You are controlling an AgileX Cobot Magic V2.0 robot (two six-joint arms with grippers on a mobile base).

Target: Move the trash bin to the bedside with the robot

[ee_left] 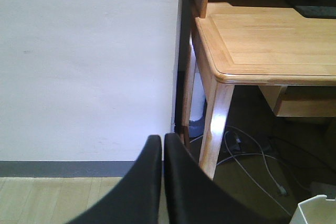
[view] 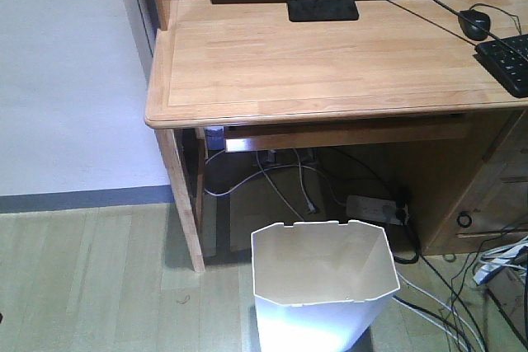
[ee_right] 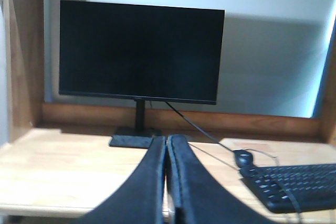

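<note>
The white trash bin [view: 322,286] stands upright on the floor in front of the wooden desk, its angular rim open and nothing showing inside. A corner of the trash bin [ee_left: 315,211] shows at the lower right of the left wrist view. My left gripper [ee_left: 163,139] is shut with nothing in it and points at the white wall beside the desk leg. My right gripper [ee_right: 166,139] is shut too, held in front of the desk and facing the monitor. The bedside is out of view. Neither gripper touches the bin.
The light wooden desk [view: 330,63] carries a black monitor [ee_right: 139,51], a mouse [view: 474,22] and a keyboard [view: 507,59]. Cables and a power strip [view: 375,208] lie on the floor under the desk. A desk leg [ee_left: 215,129] stands close by on the right of my left gripper.
</note>
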